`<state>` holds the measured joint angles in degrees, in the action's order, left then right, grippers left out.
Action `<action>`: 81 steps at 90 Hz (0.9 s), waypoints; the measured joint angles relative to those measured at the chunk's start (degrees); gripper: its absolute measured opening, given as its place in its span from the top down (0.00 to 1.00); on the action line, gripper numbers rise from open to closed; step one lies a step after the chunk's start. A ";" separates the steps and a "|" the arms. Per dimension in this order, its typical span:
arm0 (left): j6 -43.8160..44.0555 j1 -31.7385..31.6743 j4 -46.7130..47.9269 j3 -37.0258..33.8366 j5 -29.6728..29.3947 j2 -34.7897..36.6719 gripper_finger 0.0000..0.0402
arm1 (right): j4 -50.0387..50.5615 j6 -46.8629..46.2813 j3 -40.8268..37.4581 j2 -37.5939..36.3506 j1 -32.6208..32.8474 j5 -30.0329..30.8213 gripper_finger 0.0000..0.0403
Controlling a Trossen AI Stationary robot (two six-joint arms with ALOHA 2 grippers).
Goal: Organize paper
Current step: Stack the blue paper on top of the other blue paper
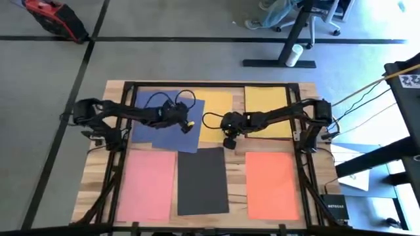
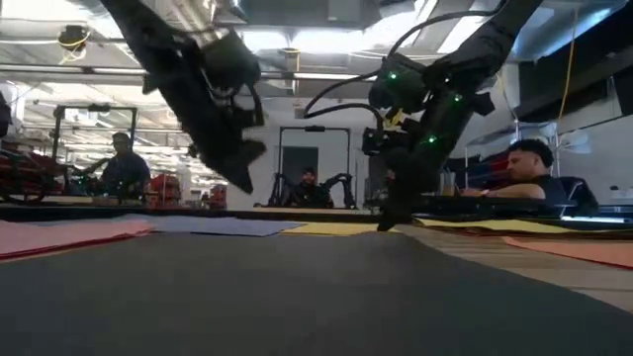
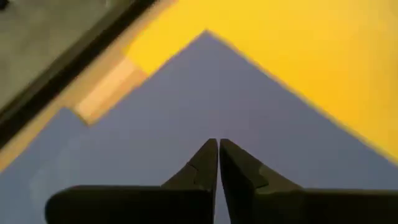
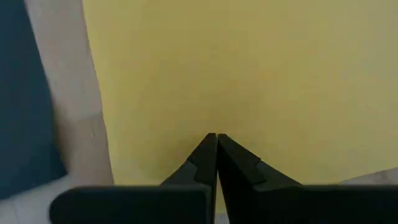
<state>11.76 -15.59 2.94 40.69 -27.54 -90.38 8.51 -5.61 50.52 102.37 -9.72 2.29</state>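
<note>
Dark grey paper is laid at the near edge of the wooden surface, between pink paper and orange paper. Blue paper and two yellow sheets are spread along the far side. Fingers pressed together, the left pincer is held over the blue sheet's corner and the right pincer over a yellow sheet. People are seated beyond.

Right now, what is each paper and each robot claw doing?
Blue paper: flat, skewed, overlapping a yellow sheet.
Middle yellow paper: flat, partly covered.
Pink paper: flat.
Black paper: flat.
Orange paper: flat.
Left gripper: shut, over blue.
Right gripper: shut, over yellow.
</note>
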 joint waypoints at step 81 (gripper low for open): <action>-2.96 -3.86 -4.59 0.00 2.41 -2.14 1.00 | 0.52 0.09 0.15 -0.13 0.00 0.05 1.00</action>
<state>8.80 -19.46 -1.65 40.69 -25.13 -92.52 9.04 -5.52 50.68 102.24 -9.72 2.34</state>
